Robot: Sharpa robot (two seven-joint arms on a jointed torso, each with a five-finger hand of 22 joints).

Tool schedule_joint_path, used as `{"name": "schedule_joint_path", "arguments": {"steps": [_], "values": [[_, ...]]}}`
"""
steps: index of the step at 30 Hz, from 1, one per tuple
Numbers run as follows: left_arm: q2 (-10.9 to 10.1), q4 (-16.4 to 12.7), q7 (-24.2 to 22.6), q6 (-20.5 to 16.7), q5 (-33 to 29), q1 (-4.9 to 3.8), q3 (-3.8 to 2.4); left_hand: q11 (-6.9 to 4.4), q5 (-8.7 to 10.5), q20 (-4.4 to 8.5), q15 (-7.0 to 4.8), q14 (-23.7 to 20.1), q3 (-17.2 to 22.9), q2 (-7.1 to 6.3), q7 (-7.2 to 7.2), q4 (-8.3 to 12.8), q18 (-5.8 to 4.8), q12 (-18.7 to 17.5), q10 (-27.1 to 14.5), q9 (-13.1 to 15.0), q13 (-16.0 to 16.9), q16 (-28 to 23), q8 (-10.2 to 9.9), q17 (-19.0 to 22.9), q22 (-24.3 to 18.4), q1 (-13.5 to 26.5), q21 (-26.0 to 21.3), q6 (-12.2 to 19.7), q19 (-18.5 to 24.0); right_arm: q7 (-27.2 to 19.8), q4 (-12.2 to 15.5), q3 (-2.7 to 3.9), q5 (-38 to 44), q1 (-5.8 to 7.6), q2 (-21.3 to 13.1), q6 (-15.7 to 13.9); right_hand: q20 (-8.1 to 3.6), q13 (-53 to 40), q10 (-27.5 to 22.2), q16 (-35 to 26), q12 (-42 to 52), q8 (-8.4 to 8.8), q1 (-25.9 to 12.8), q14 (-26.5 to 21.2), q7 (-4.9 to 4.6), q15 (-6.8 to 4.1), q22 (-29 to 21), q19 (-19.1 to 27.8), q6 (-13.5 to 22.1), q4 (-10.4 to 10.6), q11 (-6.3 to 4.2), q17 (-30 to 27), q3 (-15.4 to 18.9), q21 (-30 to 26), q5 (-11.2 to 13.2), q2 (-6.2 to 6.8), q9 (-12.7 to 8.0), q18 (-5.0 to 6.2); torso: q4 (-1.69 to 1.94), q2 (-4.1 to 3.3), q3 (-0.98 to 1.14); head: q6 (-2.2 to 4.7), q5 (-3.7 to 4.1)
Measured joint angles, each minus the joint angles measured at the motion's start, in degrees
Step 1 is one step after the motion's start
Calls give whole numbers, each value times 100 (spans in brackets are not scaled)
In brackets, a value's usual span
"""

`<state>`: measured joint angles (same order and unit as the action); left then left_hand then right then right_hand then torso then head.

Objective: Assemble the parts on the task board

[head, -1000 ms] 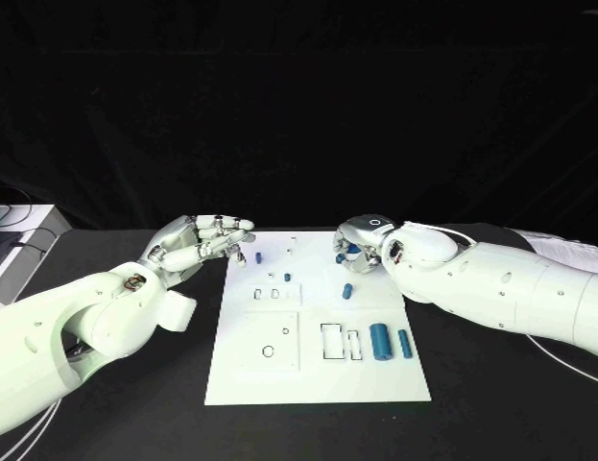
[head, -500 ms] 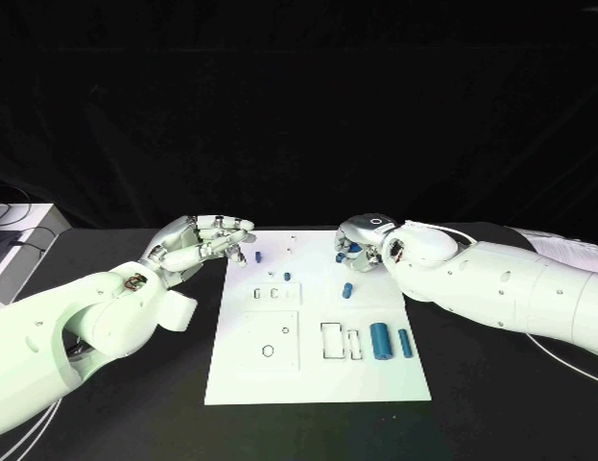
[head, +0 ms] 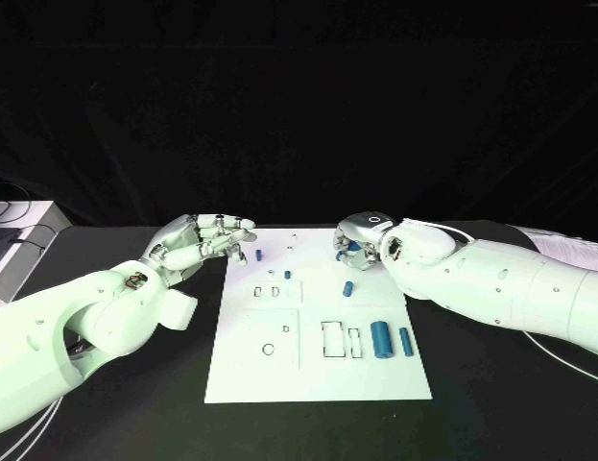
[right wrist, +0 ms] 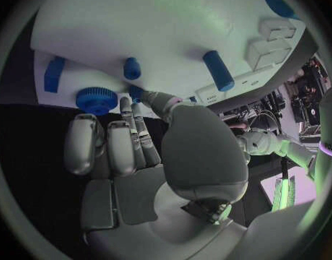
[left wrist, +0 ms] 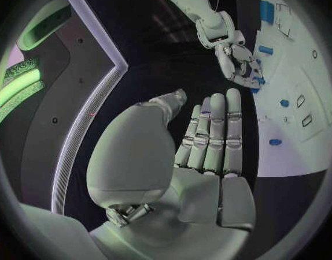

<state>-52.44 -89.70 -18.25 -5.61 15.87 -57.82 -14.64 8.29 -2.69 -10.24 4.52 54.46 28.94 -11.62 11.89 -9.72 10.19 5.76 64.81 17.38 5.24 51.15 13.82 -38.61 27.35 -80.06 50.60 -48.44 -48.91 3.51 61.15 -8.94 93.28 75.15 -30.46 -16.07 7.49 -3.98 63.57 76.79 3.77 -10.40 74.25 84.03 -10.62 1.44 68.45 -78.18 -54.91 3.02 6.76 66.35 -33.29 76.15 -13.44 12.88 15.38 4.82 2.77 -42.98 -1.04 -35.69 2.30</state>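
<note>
The white task board lies in the middle of the table. My right hand is at its far right corner, fingertips down. Its thumb and a finger meet on a small blue part, right beside a blue gear that lies on the board. My left hand hovers at the far left corner, fingers together and holding nothing. Loose blue parts lie on the board: a peg, a short stub, a small cylinder, and a thick cylinder next to a thin one.
The board has rectangular recesses and small slots. A grey box with cables stands at the table's left edge. White paper lies at the far right behind my right arm.
My right hand has shifted very slightly at the board's far right corner. The left hand has stayed in place.
</note>
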Motion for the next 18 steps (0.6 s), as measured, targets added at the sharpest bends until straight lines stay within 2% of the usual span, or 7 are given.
{"name": "schedule_joint_path", "arguments": {"steps": [8, 10, 12, 14, 18], "values": [[22, 18, 6, 0, 4, 0, -1, 0, 0, 0, 0, 0, 32, 24, 0, 0, 0, 0, 0, 3, 0, 0, 0, 0, 12, -24, 27, 0, 0, -4, -4, 2, -15, 2, 8, 5, 22, 0, 0, -1, 0, 0, 1, 0, 0, 0, 0, 22, 0, 0, 0, 0, 0, 0, 0, 1, 8, 1, 0, -8, -2, -20, 2], [26, 24, 8, 0, 5, 0, -1, 0, 0, 0, 0, 0, 32, 24, 0, 0, 0, 0, 0, 3, 0, 0, 0, 0, 12, -24, 27, 0, 0, -6, -4, 1, -18, 2, 8, 8, 22, -9, 97, 32, 0, 0, 60, 0, 20, 0, 35, 22, -20, -15, -9, 5, -19, 26, 1, -56, 29, 1, 0, -9, -4, -25, 4], [29, 31, 9, 0, 6, 0, -1, 0, 0, 0, 0, 0, 35, 24, 0, 3, 0, 0, 0, 3, 0, 0, 0, 1, 15, -24, 27, 0, 0, -8, -1, -1, -20, -1, 8, 12, 19, -19, 263, 59, 32, -11, 173, 0, 43, 0, 101, 19, -106, -75, -39, 19, -170, 65, 148, -164, 73, 0, -2, -9, -3, -34, 5], [30, 35, 11, 1, 7, 0, -1, 0, 0, 21, 0, 0, 48, 24, 0, 16, 1, 0, 0, 2, 0, 0, 0, 0, 21, -24, 27, 0, 21, -10, 3, -1, -21, -2, 6, 11, -27, -49, 471, 81, 76, -113, 270, -5, 94, -32, 180, -27, -241, -162, -79, 35, -271, 120, 273, -201, 134, 0, -4, -10, -3, -38, 5], [31, 42, 15, 1, 8, 0, -1, 0, 0, 21, 0, 0, 48, 24, 0, 16, 0, 0, 0, 2, 0, 0, 0, 0, 21, -24, 27, 0, 21, -11, 11, 3, -19, 3, -1, -21, -147, -142, 608, 103, 214, -317, 397, 1, 202, -167, 286, -42, -487, -346, 35, 30, -339, 169, 566, -268, 294, 2, -6, -11, -2, -42, 2]]}}
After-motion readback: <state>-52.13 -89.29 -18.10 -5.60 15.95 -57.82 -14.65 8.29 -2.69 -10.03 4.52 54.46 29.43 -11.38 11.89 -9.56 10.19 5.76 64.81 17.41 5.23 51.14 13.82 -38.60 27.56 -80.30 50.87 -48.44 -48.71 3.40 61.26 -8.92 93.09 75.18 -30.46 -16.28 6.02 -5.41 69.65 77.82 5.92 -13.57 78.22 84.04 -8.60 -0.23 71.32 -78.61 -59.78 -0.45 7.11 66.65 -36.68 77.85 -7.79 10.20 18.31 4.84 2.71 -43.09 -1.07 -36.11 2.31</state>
